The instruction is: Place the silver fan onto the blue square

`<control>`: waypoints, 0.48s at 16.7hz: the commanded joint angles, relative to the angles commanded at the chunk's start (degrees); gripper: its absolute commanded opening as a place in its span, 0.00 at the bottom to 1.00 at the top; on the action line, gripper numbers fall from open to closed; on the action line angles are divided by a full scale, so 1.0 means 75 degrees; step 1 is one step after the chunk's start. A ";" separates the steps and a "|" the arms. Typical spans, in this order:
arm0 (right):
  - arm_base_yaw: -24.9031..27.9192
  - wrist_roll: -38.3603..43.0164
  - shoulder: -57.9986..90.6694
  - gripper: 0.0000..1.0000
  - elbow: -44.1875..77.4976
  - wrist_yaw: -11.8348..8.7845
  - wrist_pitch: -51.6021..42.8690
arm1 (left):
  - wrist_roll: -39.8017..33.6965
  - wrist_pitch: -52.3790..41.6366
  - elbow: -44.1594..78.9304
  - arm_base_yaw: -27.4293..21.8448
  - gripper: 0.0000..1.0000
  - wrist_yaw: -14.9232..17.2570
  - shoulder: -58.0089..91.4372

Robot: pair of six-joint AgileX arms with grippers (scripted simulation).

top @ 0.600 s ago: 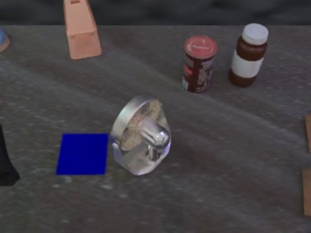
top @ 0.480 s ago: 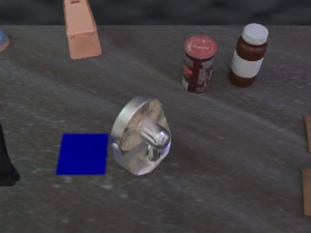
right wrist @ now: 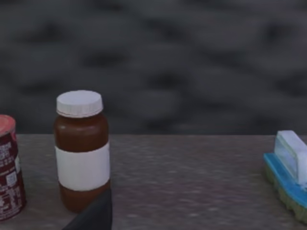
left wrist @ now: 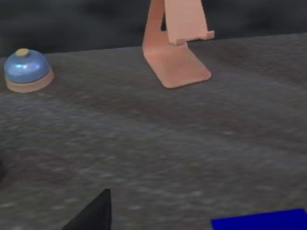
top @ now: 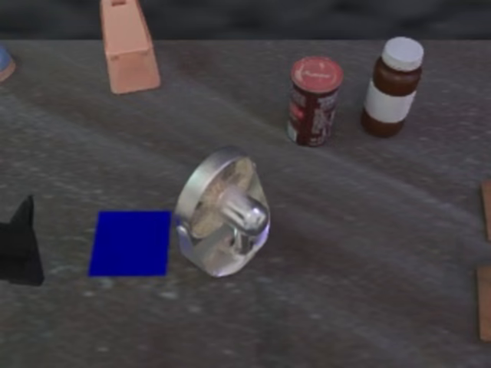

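Seen from above, the silver fan (top: 222,213) stands near the middle of the grey bench (top: 360,230), its edge just short of the right side of the blue square (top: 130,243), which lies flat and bare. The fan is a shiny chrome ring with a beige grille face, a silver hub, and a rounded clear base; it sits tilted, face turned up and to the right. The left claw (top: 21,245) shows as a dark shape at the bench's left edge, near the square but apart from the fan; whether its fingers are open or closed cannot be told. The likely step is the approach, and doing it well probably means reaching over the square, gripping the thick ring rim rather than the slippery base, then lifting before shifting left so the fan is not dragged over. At the far side stand a pink stand (top: 127,46), a red can (top: 314,100) and a brown jar (top: 393,86). The left wrist view shows the pink stand, a blue bell (left wrist: 27,70), a corner of the blue square, and one dark claw tip; the fan is out of sight. The right wrist view shows the jar, the can's edge and a blue sponge (right wrist: 288,173); the right claw's state cannot be told.
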 joint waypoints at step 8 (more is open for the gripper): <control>0.0000 0.0000 0.0000 1.00 0.0000 0.0000 0.0000 | 0.0373 -0.4062 0.5180 -0.1541 1.00 0.0122 0.5411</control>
